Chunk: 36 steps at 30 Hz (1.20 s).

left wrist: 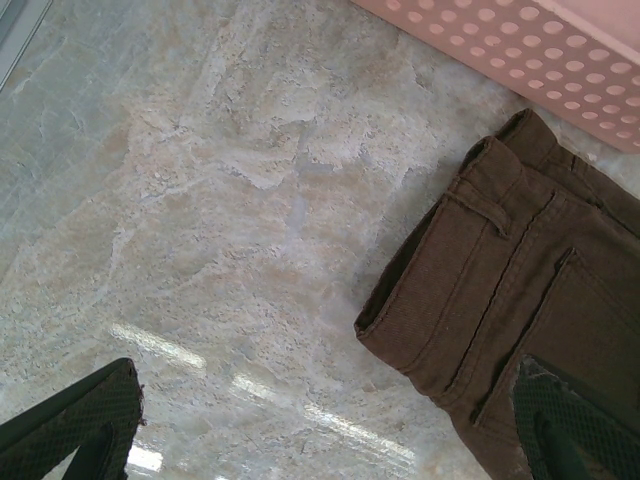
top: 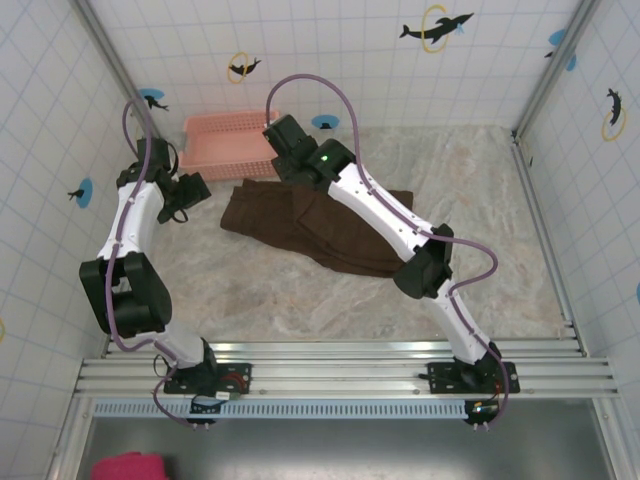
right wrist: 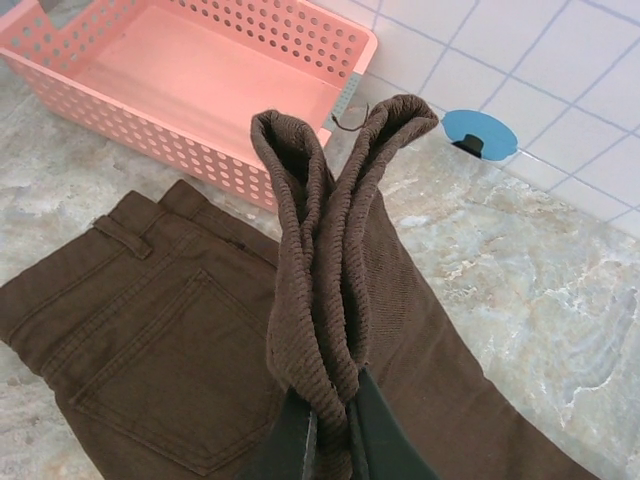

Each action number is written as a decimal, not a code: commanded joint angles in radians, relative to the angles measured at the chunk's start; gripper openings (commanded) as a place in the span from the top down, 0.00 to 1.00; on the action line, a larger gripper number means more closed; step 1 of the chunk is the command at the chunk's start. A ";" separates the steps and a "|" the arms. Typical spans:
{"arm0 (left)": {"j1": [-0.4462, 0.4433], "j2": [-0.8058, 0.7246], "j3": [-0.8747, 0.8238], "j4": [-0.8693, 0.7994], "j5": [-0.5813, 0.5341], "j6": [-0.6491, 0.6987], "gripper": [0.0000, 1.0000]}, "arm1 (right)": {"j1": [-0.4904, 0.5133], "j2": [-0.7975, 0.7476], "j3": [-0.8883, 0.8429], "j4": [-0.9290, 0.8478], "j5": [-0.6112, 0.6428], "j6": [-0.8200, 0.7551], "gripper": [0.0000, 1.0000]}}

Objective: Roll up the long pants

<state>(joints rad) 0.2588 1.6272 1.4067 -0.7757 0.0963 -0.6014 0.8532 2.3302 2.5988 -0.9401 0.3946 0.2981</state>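
Right claw (right wrist: 325,425) is clamping a bunched leg end of the long pants (right wrist: 170,340), holding it over the seat lying on the tabletop (right wrist: 520,260) by the pink basket (right wrist: 150,130). Left claw (left wrist: 320,440) is hanging open beside them. We're judging the roll barely begun; next needs tuck-and-turn.

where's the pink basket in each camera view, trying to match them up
top external: pink basket upper left.
left wrist: pink basket top right corner.
right wrist: pink basket upper left.
shared landmark: long pants waistband lying just beside it.
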 commanded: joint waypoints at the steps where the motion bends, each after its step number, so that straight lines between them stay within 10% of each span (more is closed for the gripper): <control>1: -0.007 -0.026 -0.015 -0.007 -0.012 -0.003 0.03 | -0.004 0.039 0.044 0.074 -0.035 0.019 1.00; 19: -0.007 -0.097 -0.015 -0.053 -0.013 -0.005 0.03 | -0.046 0.221 0.043 0.268 -0.260 0.144 0.98; 28: -0.006 -0.150 -0.015 -0.097 -0.030 0.013 0.03 | -0.028 0.306 0.048 0.558 -0.465 0.375 0.40; 36: -0.011 -0.137 -0.069 -0.062 -0.016 -0.016 0.03 | -0.054 0.232 0.078 0.437 -0.578 0.391 0.34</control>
<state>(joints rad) 0.2562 1.4967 1.3678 -0.8379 0.0841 -0.6022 0.8158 2.6266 2.6358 -0.4297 -0.1410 0.7017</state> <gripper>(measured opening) 0.972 0.658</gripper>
